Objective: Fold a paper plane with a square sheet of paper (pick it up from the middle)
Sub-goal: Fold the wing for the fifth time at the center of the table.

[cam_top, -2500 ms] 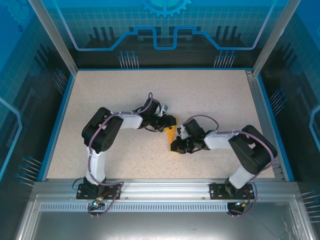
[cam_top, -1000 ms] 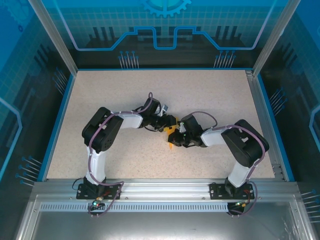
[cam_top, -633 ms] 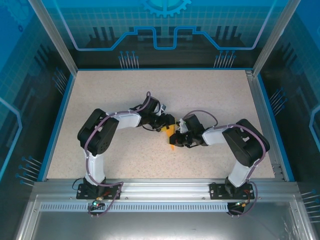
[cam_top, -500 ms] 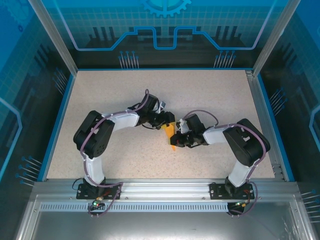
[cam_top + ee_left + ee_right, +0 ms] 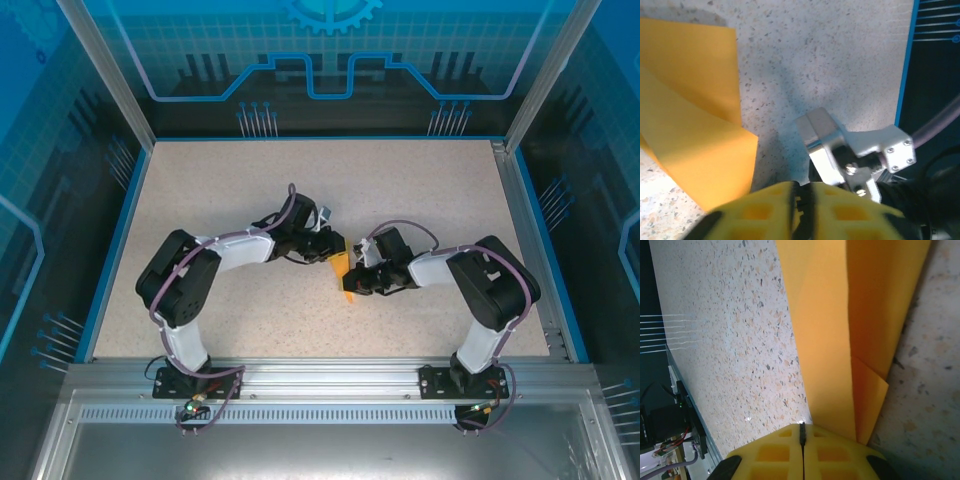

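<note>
Where the right gripper (image 5: 802, 436) sat: nearest us, jaws shut tight, tips bearing on the sheet of paper (image 5: 825, 340), gripping nothing we could see.
Sheet of paper: orange-yellow, folded into layered flaps, flat on the table (image 5: 420, 180) between both grippers.
Left gripper (image 5: 799, 200): just beyond; half open a second before, since closed beside the sheet, whether nipping an edge we could not tell.
Meaning: we judged another crease was being pressed; plane unfinished.
</note>
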